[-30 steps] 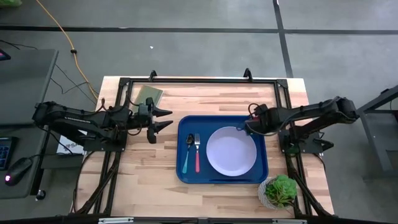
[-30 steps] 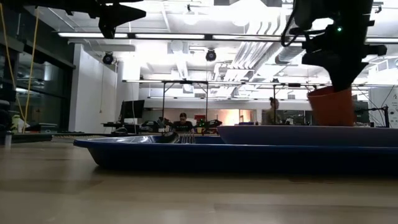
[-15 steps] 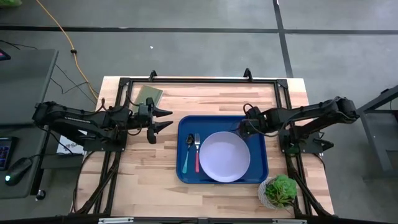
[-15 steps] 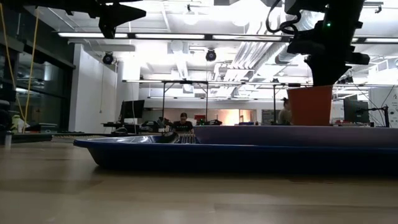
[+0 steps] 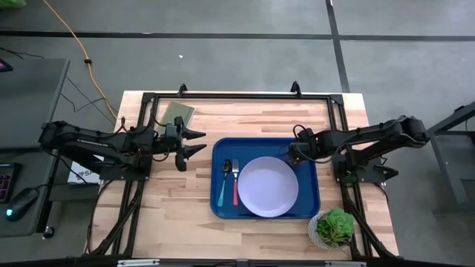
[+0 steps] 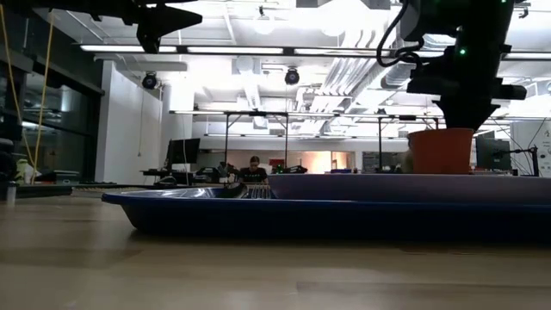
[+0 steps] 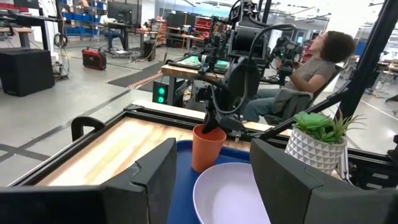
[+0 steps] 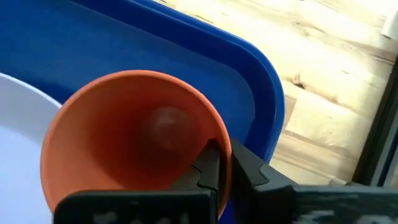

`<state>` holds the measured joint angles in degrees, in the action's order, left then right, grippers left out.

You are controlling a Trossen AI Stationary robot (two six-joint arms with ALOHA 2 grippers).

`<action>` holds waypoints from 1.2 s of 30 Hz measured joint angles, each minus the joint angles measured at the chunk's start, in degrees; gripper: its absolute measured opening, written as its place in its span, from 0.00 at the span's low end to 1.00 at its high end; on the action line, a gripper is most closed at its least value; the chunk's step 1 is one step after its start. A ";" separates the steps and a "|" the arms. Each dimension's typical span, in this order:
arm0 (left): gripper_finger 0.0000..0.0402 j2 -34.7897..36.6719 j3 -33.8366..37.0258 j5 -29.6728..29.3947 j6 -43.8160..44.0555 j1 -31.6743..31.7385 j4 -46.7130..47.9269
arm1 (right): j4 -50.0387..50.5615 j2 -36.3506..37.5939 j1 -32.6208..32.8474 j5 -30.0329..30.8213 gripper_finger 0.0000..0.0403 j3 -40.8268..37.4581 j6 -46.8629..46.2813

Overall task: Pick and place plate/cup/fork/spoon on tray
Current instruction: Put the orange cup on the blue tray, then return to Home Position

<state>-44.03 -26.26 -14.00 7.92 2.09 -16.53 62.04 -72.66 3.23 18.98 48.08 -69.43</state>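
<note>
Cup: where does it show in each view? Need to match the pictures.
High view: the cup is mostly hidden under the right claw, at the tray's far right corner.
Low view: right of centre, behind the plate's rim.
Left wrist view: centre, upright beyond the plate.
Right wrist view: fills the middle, seen from above, one finger on its rim.
Shared landmark: the plate, right beside the cup.

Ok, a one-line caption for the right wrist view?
Right gripper pinching the orange-red cup's rim, upright in the blue tray's corner beside the plate.
</note>
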 joint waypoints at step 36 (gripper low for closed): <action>0.46 -0.02 0.00 -0.09 -0.22 0.00 0.08 | 8.02 9.92 -1.68 17.89 0.51 8.65 4.02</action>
<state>-44.05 -26.26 -14.09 7.71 2.09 -16.46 70.06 -62.74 1.54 36.88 56.73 -65.41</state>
